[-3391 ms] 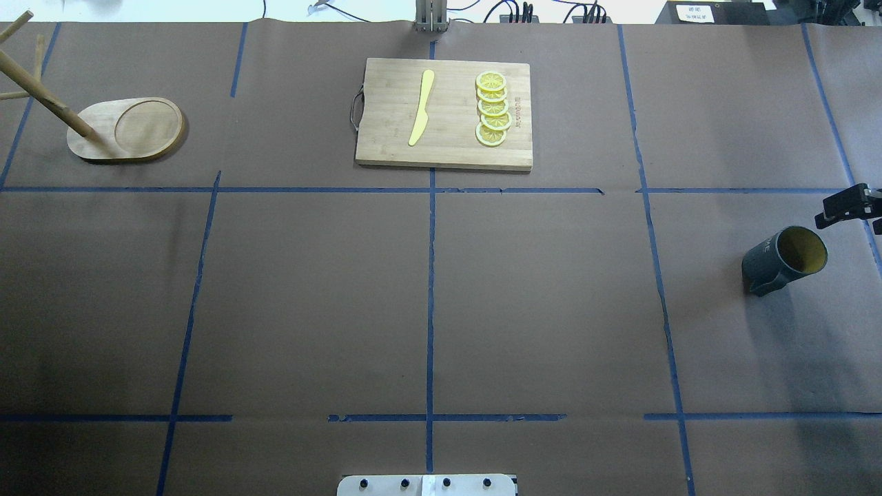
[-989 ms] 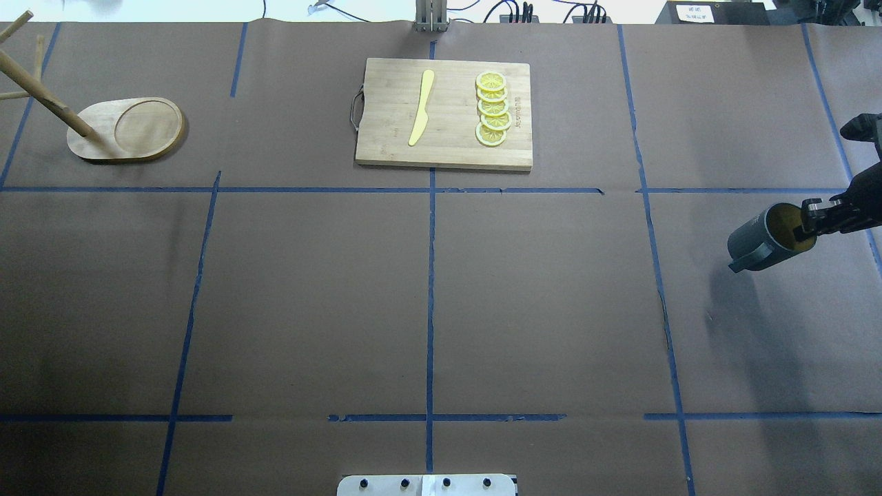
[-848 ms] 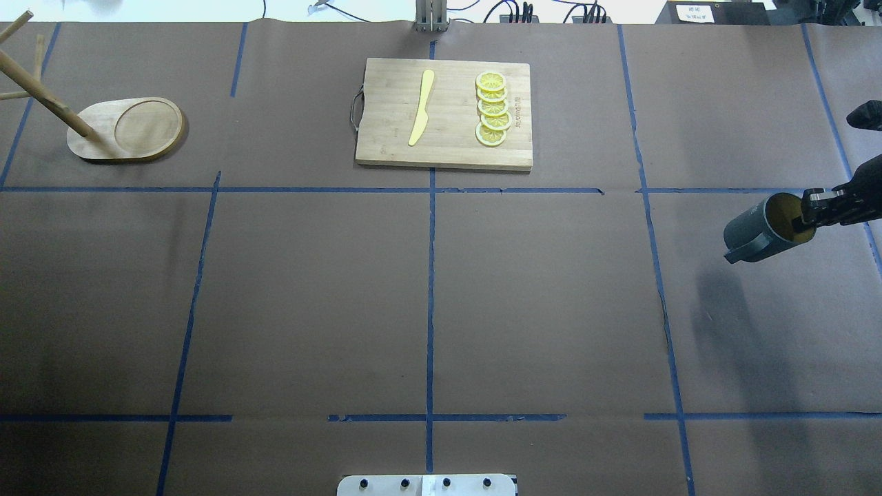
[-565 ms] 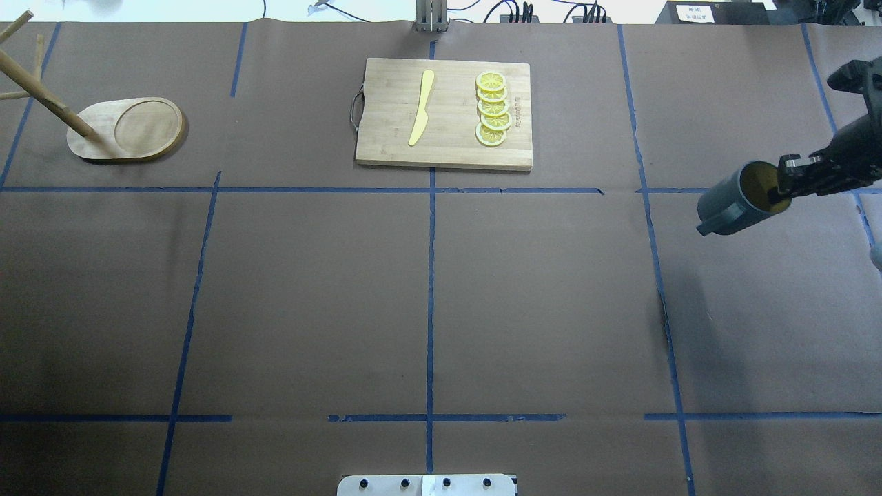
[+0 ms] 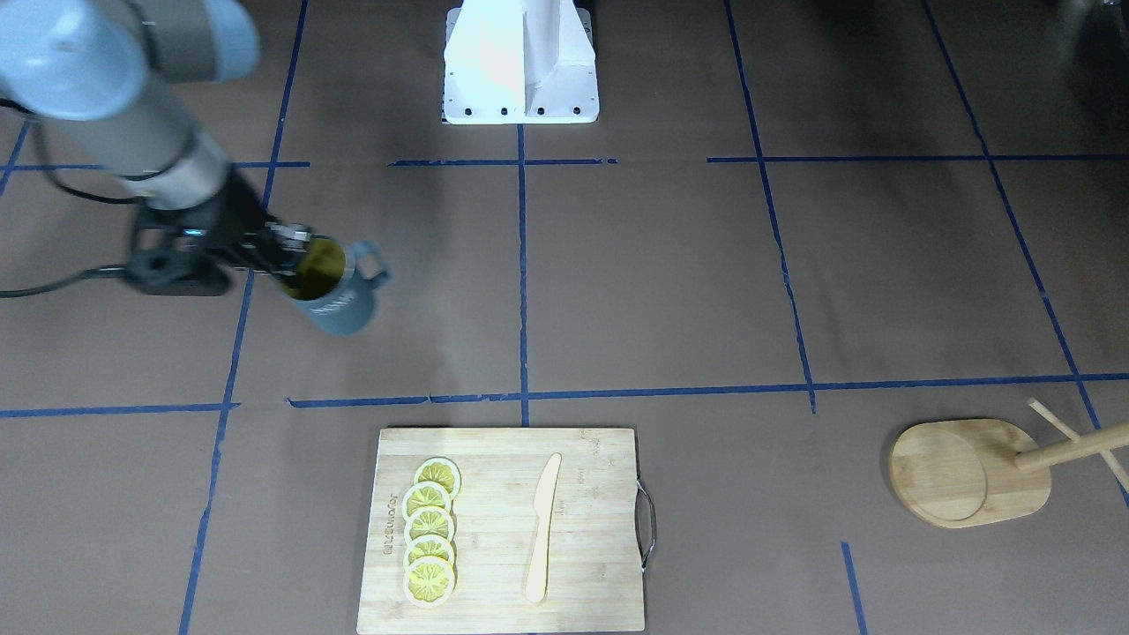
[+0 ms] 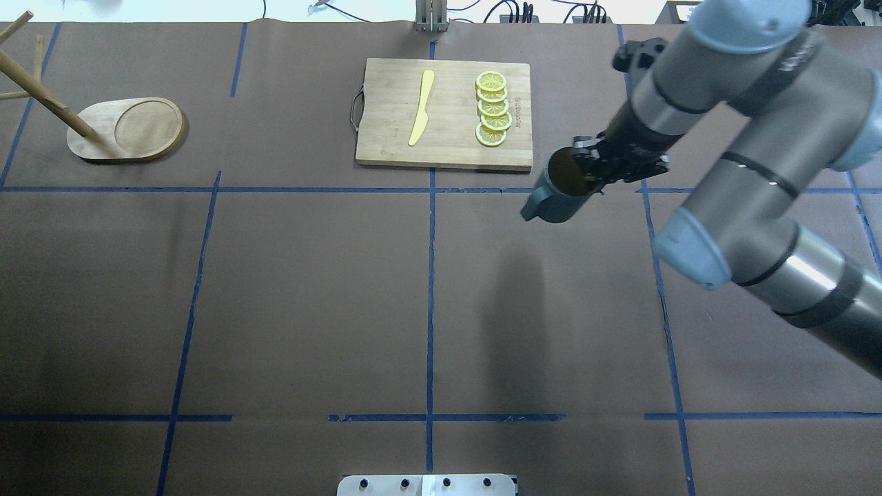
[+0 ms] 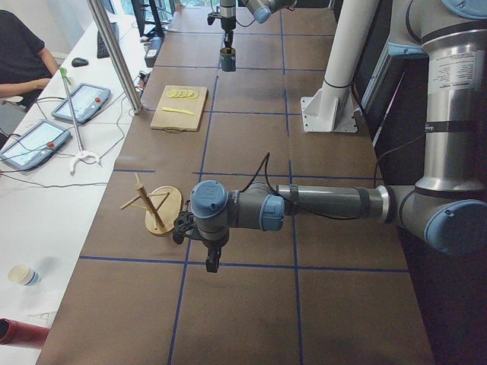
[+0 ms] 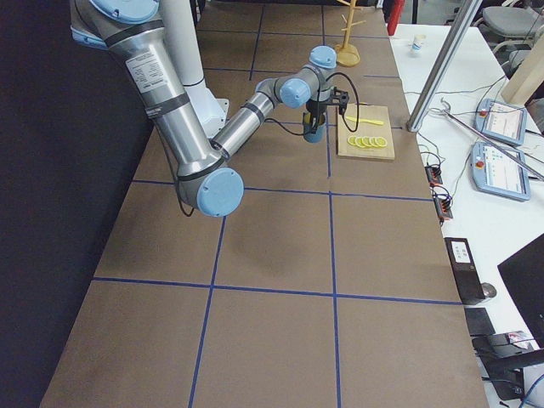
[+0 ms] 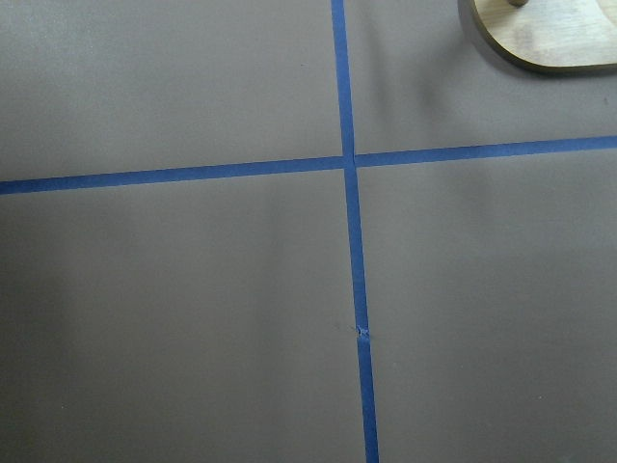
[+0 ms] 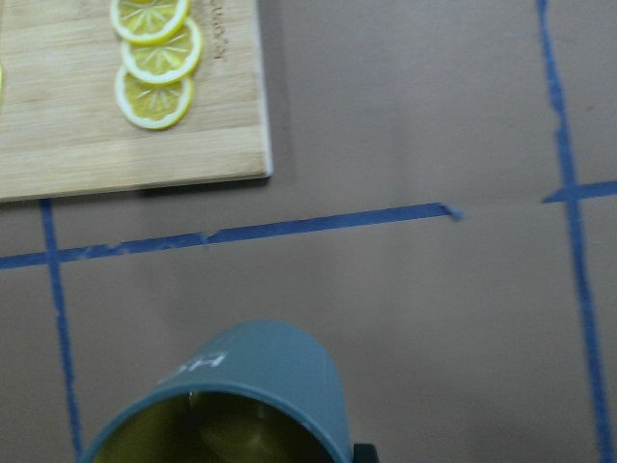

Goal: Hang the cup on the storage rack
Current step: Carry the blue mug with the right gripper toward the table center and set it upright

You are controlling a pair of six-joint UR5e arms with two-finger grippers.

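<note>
brown-papered desk (image 6: 310, 310), blue tape grid. cup (image 6: 555, 200) was on desk at far right seconds ago; now airborne, just off cutting board (image 6: 448, 155) corner. meaning: pickup done, transfer under way. right jaws clamped on cup rim, one finger inside. storage rack (image 6: 103, 134) well apart, far left. left jaws: cannot tell.

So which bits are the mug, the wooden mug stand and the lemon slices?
cup (image 6: 555, 204): overhead view, on its teal outer wall.
storage rack (image 6: 141, 129): overhead view, on its oval base.
lemon slices (image 6: 494, 108): overhead view, on the middle slice.
</note>
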